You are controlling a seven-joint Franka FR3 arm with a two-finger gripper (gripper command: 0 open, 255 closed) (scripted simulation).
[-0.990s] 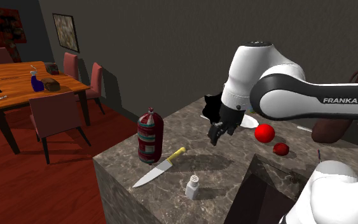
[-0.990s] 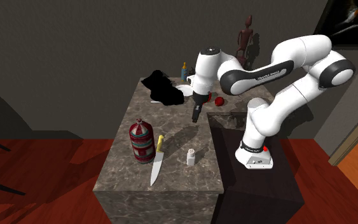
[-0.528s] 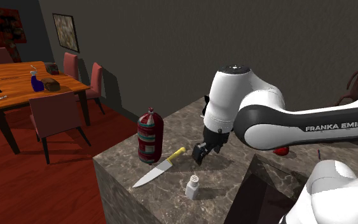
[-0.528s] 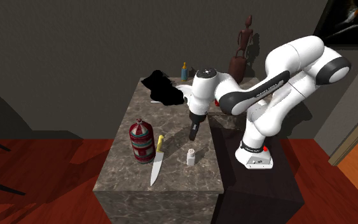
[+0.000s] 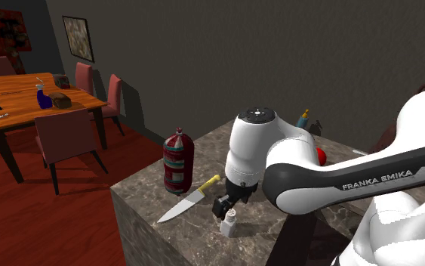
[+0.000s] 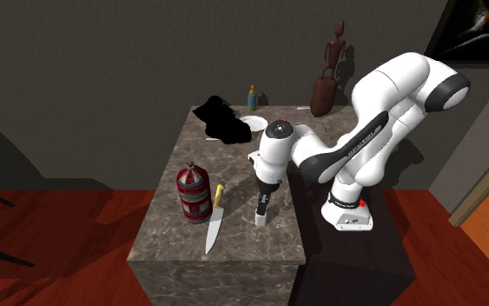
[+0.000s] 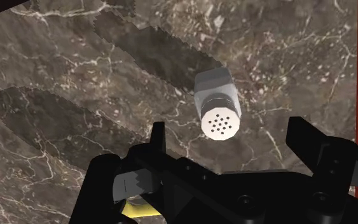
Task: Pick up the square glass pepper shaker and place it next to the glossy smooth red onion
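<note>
Shoulder view: the pepper shaker (image 5: 229, 221), pale with a perforated cap, stands upright near the front edge of the marble bench (image 5: 143, 198), with a yellow-handled knife (image 5: 189, 199) beside it and a red canister (image 5: 178, 160) beyond the knife. The claw (image 5: 223, 205) hangs just above the cap, pointed down, so that a straight descent would put one finger on each side. Past the arm (image 5: 316, 177) a sliver of a red thing (image 5: 321, 155) shows. You cannot tell whether it is the onion, but the goal probably lies that way, well apart from the shaker. Second exterior view: the claw (image 6: 261, 207) stands vertical over the shaker (image 6: 261, 218), which sits close to the bench edge nearest the stand. The knife (image 6: 214, 221) lies clear of the approach, and a black cloth (image 6: 223, 124) lies at the far end. Wrist view: the two fingers stand apart with the shaker (image 7: 218, 105) centred in the gap and untouched, so nothing is held. You are in the approach step. The next move calls for lowering until the fingers flank the square body below the cap, then closing. Being narrow and upright, the shaker could tip if one finger meets it first.
</note>
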